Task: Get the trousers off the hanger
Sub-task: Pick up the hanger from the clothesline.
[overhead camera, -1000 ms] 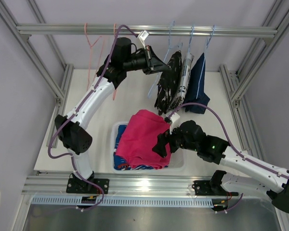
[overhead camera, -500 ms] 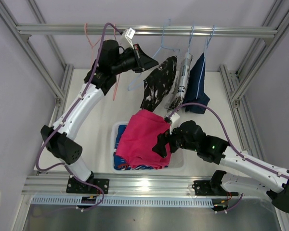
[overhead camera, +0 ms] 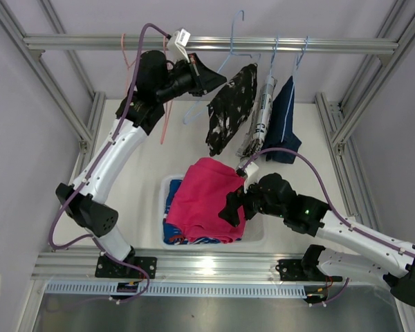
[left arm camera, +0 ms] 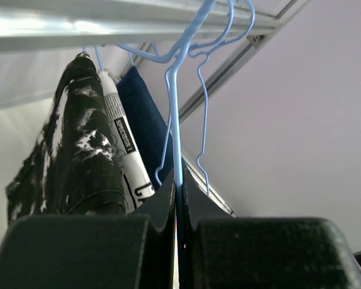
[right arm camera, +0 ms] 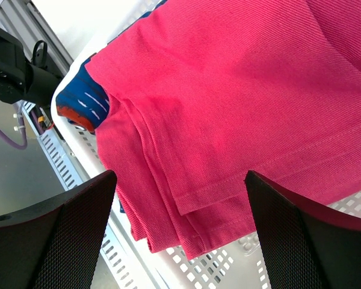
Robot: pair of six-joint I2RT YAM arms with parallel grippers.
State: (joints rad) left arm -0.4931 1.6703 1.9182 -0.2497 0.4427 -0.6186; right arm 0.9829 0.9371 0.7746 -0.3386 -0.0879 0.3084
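The left end effector (left arm camera: pixel 179 188) pinches the wire of the light blue hanger (left arm camera: pixel 172 114) carrying the black-and-white trousers (overhead camera: pixel 228 111) near the rail (overhead camera: pixel 332 45), while the right end effector (overhead camera: pixel 233 206), wide open and holding nothing, is over the pink trousers (overhead camera: pixel 204 197) in the basket (overhead camera: pixel 257 234).

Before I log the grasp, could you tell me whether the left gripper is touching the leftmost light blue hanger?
Touching. The left wrist view shows the left gripper shut on the leftmost light blue hanger, its wire pinched with no gap.
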